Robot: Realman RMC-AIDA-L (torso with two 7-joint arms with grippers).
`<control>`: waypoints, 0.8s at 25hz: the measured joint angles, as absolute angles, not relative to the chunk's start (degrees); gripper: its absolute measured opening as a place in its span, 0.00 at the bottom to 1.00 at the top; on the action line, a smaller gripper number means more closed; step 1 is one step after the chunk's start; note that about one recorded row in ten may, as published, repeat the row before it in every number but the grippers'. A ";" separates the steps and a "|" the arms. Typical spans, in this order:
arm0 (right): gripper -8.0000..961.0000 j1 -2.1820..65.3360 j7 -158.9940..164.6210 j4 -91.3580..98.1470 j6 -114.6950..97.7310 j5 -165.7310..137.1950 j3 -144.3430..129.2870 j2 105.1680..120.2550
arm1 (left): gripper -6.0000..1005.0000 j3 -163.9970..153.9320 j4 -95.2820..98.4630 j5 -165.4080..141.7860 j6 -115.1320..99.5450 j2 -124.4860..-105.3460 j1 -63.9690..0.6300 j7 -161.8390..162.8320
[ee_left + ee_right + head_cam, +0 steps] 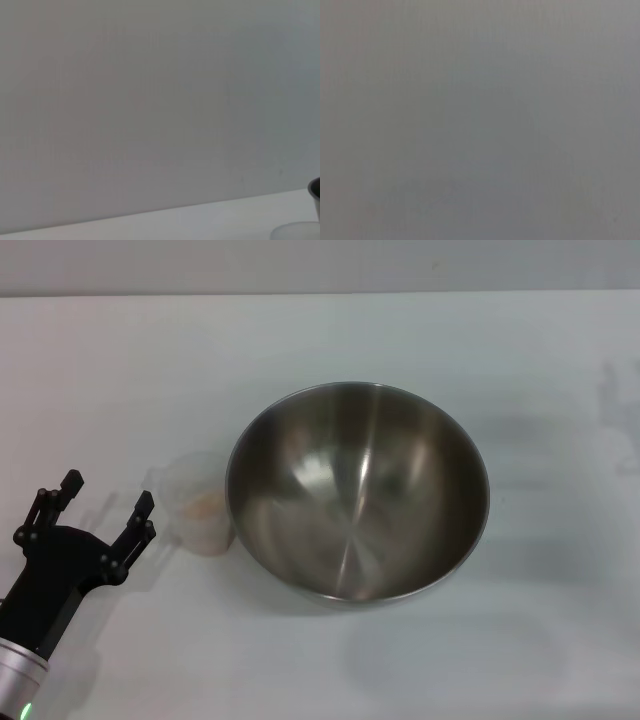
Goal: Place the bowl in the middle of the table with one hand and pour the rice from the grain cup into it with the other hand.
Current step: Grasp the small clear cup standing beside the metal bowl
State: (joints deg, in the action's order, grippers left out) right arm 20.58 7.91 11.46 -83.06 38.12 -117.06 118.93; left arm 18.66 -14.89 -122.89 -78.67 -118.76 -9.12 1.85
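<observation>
Now, from the head view you can see your left gripper (pixel 107 499) low at the left of the white worktop (pixel 320 340), its two black fingers (pixel 141 517) spread wide apart with nothing between them. It holds nothing and touches nothing; the nearer finger stands just beside the grain cup (pixel 198 504) but apart from it. Count one grain cup, small and clear, upright on the worktop, with a small pale heap of rice (pixel 207 503) inside it. Count one bowl (pixel 357 490) as well, large and of shiny steel, sitting near the middle of the worktop and tilted a little toward the camera, with no grains visible on its brushed interior. The cup stands right against the bowl's left wall, between the bowl and your left gripper; whether cup and bowl truly touch you cannot tell. Your right gripper does not show in this view. Turning to the left wrist view, you get mostly a plain grey wall above a strip of worktop, with a dark sliver of the bowl's side (pixel 314 192) at one edge and the cup's pale rim (pixel 296 231) in the corner below it; that arm's own fingers do not appear. Lastly, the right wrist view gives you only a flat grey field, with no gripper and no object to count.
</observation>
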 joint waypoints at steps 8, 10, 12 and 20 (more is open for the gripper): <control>0.40 20.36 7.93 11.33 -83.28 38.02 -117.09 119.01 | 0.77 18.86 -14.68 -122.75 -75.99 -118.74 -10.49 1.60; 0.40 20.34 7.94 11.33 -83.29 38.00 -117.13 119.01 | 0.77 18.86 -14.67 -122.78 -75.65 -118.74 -10.71 1.60; 0.40 20.28 7.94 11.34 -83.30 37.98 -117.22 119.04 | 0.77 18.86 -14.67 -122.75 -75.08 -118.74 -11.12 1.56; 0.40 20.01 7.98 11.45 -83.33 37.96 -117.33 119.14 | 0.77 18.93 -14.22 -122.44 -73.08 -118.76 -12.60 1.49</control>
